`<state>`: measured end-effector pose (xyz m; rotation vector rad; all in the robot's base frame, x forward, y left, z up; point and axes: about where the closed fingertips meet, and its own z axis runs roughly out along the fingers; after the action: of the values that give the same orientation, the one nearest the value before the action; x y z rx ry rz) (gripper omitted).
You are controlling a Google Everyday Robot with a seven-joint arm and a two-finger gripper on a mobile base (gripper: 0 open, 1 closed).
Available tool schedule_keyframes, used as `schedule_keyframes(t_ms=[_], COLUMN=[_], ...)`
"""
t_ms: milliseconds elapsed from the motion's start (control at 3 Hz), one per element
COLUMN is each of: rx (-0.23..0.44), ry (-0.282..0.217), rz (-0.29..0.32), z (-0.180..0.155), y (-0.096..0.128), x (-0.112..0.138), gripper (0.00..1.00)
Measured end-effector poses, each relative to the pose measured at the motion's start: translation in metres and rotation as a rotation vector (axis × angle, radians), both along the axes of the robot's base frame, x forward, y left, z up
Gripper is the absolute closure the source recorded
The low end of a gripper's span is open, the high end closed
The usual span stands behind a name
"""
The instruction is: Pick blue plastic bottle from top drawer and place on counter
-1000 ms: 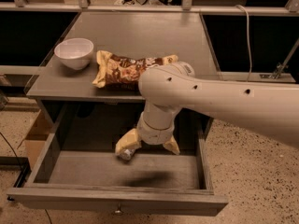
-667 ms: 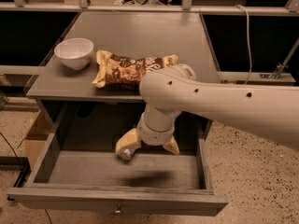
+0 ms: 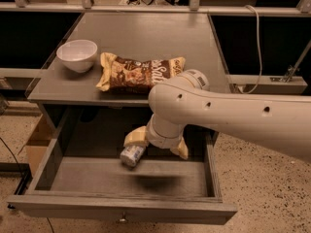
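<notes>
blue plastic bottle (image 3: 132, 155) lying in the open top drawer (image 3: 121, 210), long axis front-left to back-right, gripper (image 3: 157, 148) spread wide just over it, grey counter (image 3: 146, 38) above, speckled floor (image 3: 262, 178) alongside

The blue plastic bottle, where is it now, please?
In the camera view, the blue plastic bottle is in the open top drawer, mid-back, right at the gripper.
</notes>
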<state>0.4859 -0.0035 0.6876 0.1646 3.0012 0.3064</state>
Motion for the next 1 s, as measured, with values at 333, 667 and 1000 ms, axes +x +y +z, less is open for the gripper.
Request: schedule_keyframes(t_ms=[333,667,1000], rx=[0.0,-0.013,-0.016], ry=[0.0,-0.01,-0.022], rz=[0.001,-0.012,-0.07], z=[0.0,-0.009,-0.021], y=[0.001,0.01,0.02], x=[0.0,0.004,0.009], gripper=[0.0,0.0,0.0])
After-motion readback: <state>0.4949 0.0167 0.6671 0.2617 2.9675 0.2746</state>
